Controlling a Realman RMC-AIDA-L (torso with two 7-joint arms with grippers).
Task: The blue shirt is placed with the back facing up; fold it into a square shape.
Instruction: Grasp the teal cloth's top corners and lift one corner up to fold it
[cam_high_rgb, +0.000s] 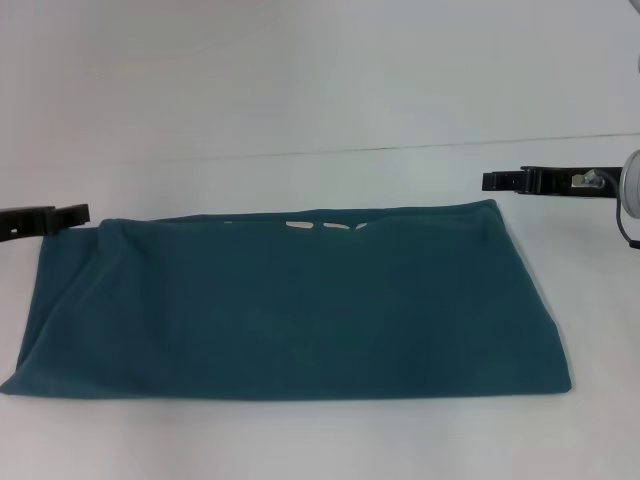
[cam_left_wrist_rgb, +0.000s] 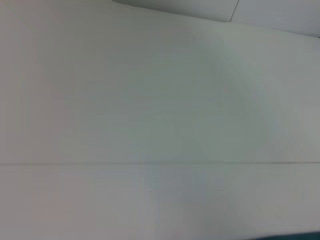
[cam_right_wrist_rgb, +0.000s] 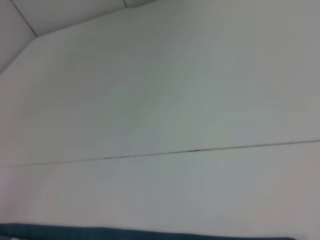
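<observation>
The blue shirt (cam_high_rgb: 290, 305) lies flat on the white table (cam_high_rgb: 320, 100), folded into a wide band, with small white print showing at its far edge. My left gripper (cam_high_rgb: 82, 213) hovers just off the shirt's far left corner. My right gripper (cam_high_rgb: 490, 181) hovers just beyond the far right corner. Neither touches the cloth. A thin strip of the shirt (cam_right_wrist_rgb: 145, 233) shows in the right wrist view, and a sliver (cam_left_wrist_rgb: 295, 236) in the left wrist view.
A thin seam line (cam_high_rgb: 400, 147) crosses the table behind the shirt. A grey cable and wrist housing (cam_high_rgb: 630, 195) sit at the right edge.
</observation>
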